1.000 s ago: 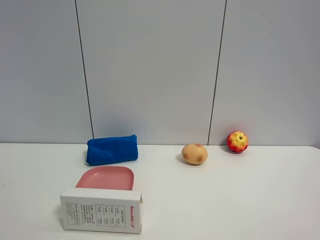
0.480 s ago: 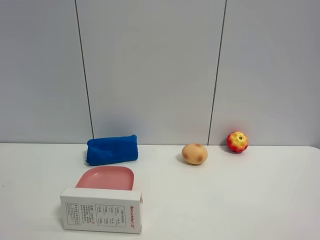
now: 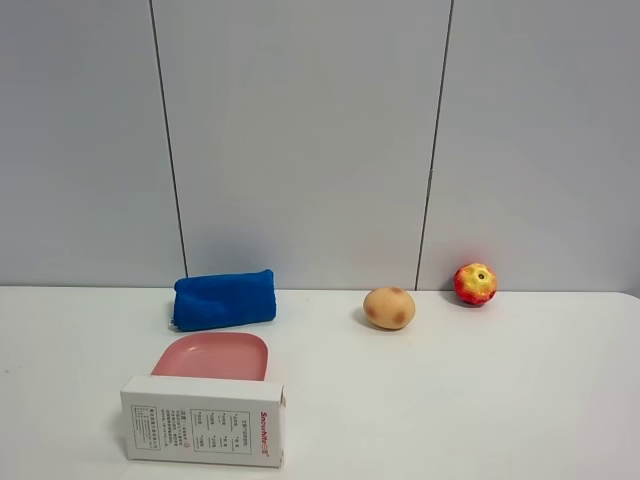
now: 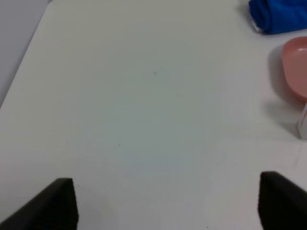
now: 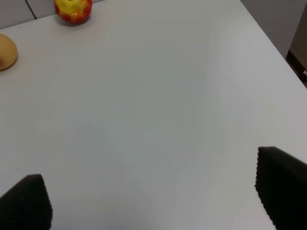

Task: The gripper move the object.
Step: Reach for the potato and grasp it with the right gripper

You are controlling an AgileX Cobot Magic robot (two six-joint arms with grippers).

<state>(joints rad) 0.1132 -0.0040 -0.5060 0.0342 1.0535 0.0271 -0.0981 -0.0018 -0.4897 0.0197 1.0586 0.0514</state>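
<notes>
The tan-orange egg-shaped object (image 3: 389, 308) with a brownish blotch lies on the white table near the back wall, right of centre. Its edge shows in the right wrist view (image 5: 6, 52). Neither arm shows in the exterior high view. My left gripper (image 4: 165, 203) is open, its black fingertips (image 4: 55, 201) wide apart over bare table, far from the object. My right gripper (image 5: 151, 201) is open too, its fingertips (image 5: 280, 189) spread over bare table, well short of the object.
A red-and-yellow apple (image 3: 475, 284) sits right of the object, also seen in the right wrist view (image 5: 73, 9). A blue folded cloth (image 3: 224, 298), a pink dish (image 3: 212, 357) and a white box (image 3: 203, 421) stand at left. The table's right edge (image 5: 273, 45) is near.
</notes>
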